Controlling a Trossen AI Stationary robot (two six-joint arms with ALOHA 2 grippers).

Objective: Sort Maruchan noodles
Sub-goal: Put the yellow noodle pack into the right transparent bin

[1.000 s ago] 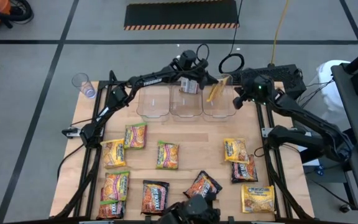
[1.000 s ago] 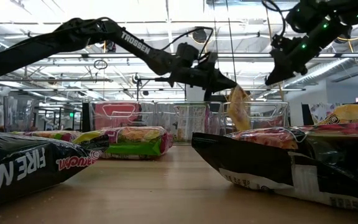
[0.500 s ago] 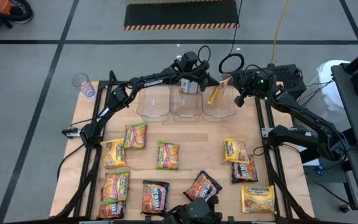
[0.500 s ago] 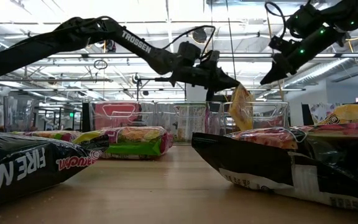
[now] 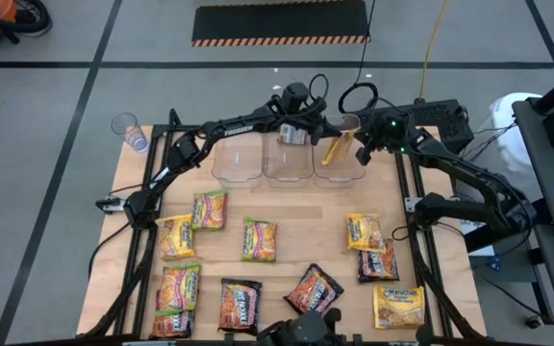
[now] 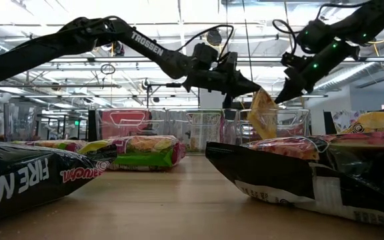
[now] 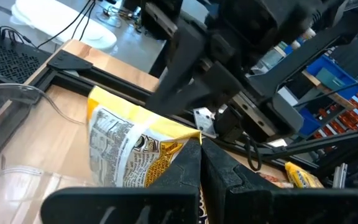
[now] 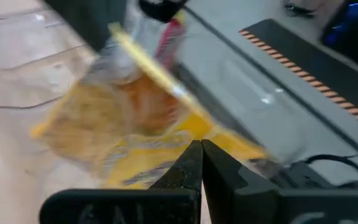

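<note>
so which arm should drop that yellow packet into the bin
Left. Its claw is shut on the yellow packet, hanging over the rightmost bin. The right claw is shut beside it, holding nothing.

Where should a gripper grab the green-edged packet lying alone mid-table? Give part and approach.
Pinch an edge seam of the green-edged packet, coming straight down. It lies flat on the table, apart from the others, so every edge is free; its thin rim probably pinches easier than the bulging middle. The left gripper is shut on a yellow packet.
</note>
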